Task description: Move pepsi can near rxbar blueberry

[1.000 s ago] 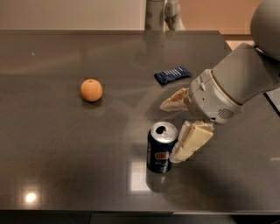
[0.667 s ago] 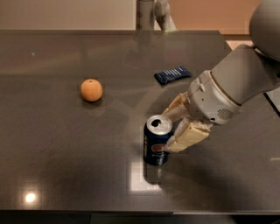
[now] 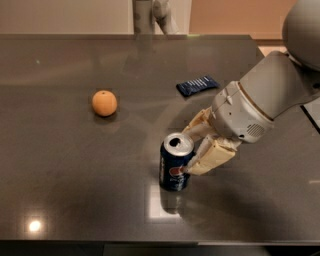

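The pepsi can stands upright on the dark table, front of centre, its silver top showing. My gripper is at the can's right side, closed. One cream finger reaches behind the can and the other lies against its front right. The rxbar blueberry lies flat on the table behind the gripper, well apart from the can.
An orange sits on the table to the left. The robot's grey arm fills the right side. The table's front edge runs below the can. Part of another robot moves beyond the far edge.
The gripper has come down and left around the can, its fingers drawing closer together. The can has shifted slightly to the left. The orange and the bar have not moved.
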Controlling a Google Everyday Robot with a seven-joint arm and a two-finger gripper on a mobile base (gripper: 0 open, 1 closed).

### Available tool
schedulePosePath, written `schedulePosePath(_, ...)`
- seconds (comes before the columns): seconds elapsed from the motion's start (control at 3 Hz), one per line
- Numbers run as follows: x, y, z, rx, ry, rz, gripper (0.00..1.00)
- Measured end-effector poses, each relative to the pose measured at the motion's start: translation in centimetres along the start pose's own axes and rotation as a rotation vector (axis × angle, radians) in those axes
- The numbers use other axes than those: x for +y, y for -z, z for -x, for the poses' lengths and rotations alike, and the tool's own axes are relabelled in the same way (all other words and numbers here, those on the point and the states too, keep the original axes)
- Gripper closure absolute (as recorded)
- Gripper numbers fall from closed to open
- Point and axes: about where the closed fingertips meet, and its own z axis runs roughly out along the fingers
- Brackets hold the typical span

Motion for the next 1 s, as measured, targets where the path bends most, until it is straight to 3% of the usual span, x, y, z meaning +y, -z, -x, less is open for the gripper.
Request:
schedulePosePath(0.33,-1.9,1.0,-0.1,-0.003,-0.023,-0.036,1.00)
schedulePosePath(0.67,-5.6,3.0,-0.5,0.001,-0.064,-0.110,1.00)
schedulePosePath(1.0,-10.7,5.3,-1.5,0.016,-0.120,-0.197,1.00)
